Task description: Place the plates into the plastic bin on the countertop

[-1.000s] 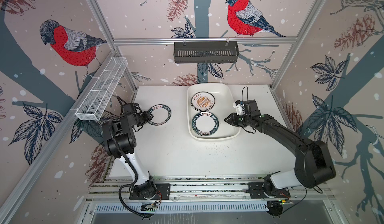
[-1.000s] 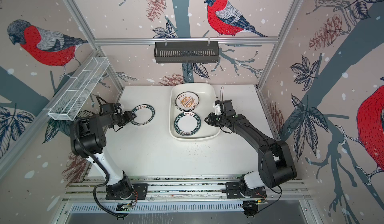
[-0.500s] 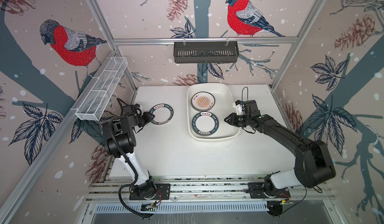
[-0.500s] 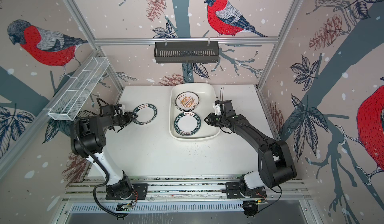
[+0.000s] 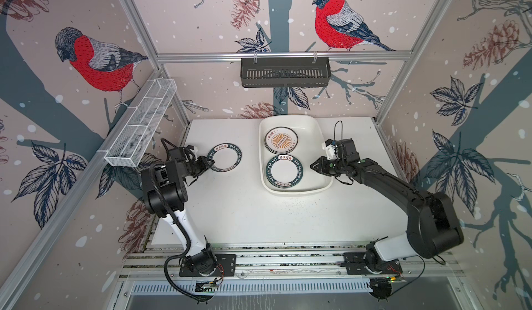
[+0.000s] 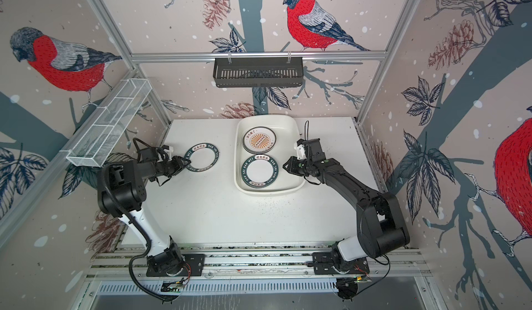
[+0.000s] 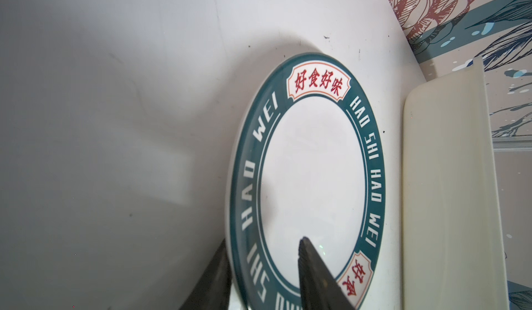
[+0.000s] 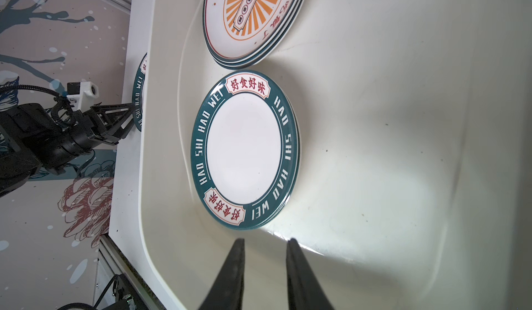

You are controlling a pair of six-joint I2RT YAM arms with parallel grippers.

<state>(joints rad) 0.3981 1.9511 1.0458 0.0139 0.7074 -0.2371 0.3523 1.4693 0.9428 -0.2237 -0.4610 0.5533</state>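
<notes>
- While most of the plates already sit inside the plastic bin (image 5: 309, 132), one plate (image 5: 224, 158) with a dark lettered rim is still outside it, in the tabletop (image 5: 244, 207) area well to the left of the bin. So the task is close to done, but not finished.
- At that plate's left rim sits the left end effector (image 5: 208, 162). The left wrist view shows one finger (image 7: 313, 265) reaching over the plate's white centre and its partner outside the rim, so the rim lies between them. I cannot tell whether they already press on it.
- Inside the bin, a sunburst stack (image 5: 281, 140) fills the far end. The right wrist view shows several rims under its orange-rayed top plate, though their count is unclear.
- Just beside that stack, toward the near end, a second lettered plate (image 5: 284, 169) lies flat on the bin's floor.
- Over the bin's right inner side, just beside the second lettered plate, hovers the right end effector (image 5: 313, 166). Its fingers stand a narrow gap apart with nothing between them.
- No other plate shows outside the bin in either top view.
- My judgement is that what remains is to carry the remaining plate across and set it in the bin, where bare floor shows along the right side.
</notes>
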